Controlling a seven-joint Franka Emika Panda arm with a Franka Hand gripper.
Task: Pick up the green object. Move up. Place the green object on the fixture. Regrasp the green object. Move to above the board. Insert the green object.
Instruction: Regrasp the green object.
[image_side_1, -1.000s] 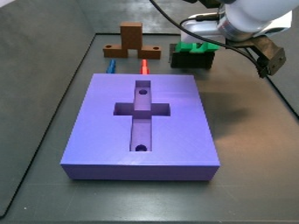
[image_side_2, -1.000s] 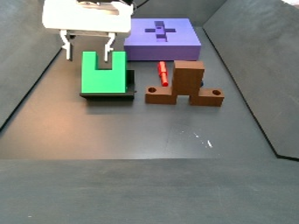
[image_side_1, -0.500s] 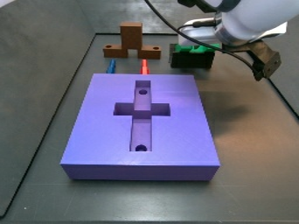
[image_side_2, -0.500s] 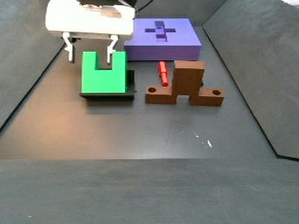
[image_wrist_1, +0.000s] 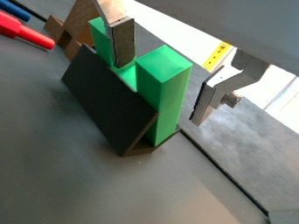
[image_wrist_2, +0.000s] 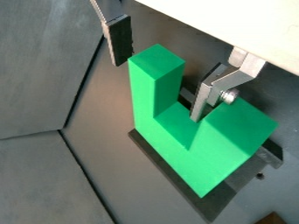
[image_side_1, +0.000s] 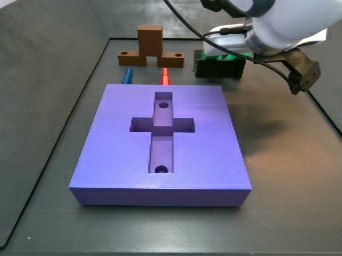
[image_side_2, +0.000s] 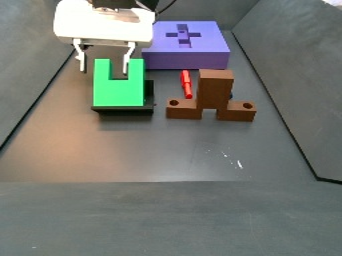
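Observation:
The green object (image_side_2: 118, 90) rests on the dark fixture (image_side_2: 128, 113) at the left of the floor, its two legs pointing up. My gripper (image_side_2: 106, 58) hangs just above it and is open. In both wrist views one upright green leg (image_wrist_1: 163, 83) (image_wrist_2: 158, 87) stands between the fingers (image_wrist_1: 121, 39) (image_wrist_2: 119, 39), with a gap on each side. The gripper (image_wrist_1: 166, 66) (image_wrist_2: 165, 66) touches nothing. In a side view the arm hides most of the green object (image_side_1: 221, 62). The purple board (image_side_1: 163, 145) (image_side_2: 187, 40) lies apart, its cross-shaped recess bare.
A brown stepped block (image_side_2: 211, 97) (image_side_1: 147, 45) stands next to the fixture, with a thin red rod (image_side_2: 186, 82) (image_side_1: 164, 73) lying between the block and the purple board. A blue piece (image_side_1: 124, 72) lies by the board's far edge. Dark walls enclose the floor.
The arm has shifted only slightly above the fixture. The jaws stay open and the green object has not moved.

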